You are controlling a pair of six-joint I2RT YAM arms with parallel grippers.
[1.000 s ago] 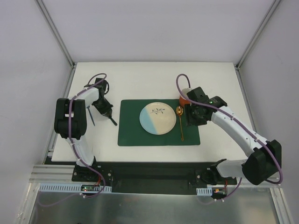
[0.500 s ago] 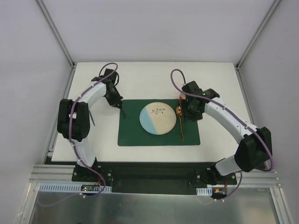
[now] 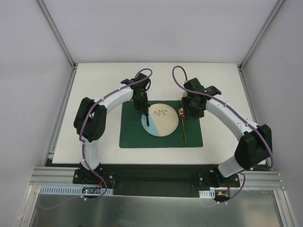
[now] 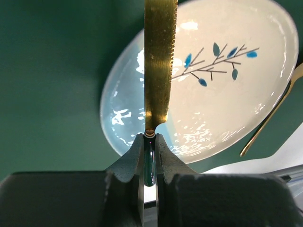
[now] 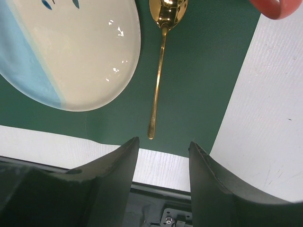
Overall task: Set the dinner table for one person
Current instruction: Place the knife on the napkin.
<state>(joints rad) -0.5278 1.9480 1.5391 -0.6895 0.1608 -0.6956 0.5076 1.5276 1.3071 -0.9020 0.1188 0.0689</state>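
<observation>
The white dinner table carries a dark green placemat. On it lie a white and light blue plate with a twig pattern and a gold spoon to its right. My left gripper is shut on the dark green handle of a knife. The knife's gold serrated blade reaches over the plate's left part. My left gripper holds it above the mat. My right gripper is open and empty above the spoon's bowl end, near the mat's right edge.
A red cup stands on the white table just beyond the mat's far right corner, mostly hidden under my right arm in the top view. Metal frame posts rise at the table's back corners.
My left arm has swung right from the table's left side, carrying the knife to above the plate's left part. My right gripper has shifted slightly back and left, staying open.
</observation>
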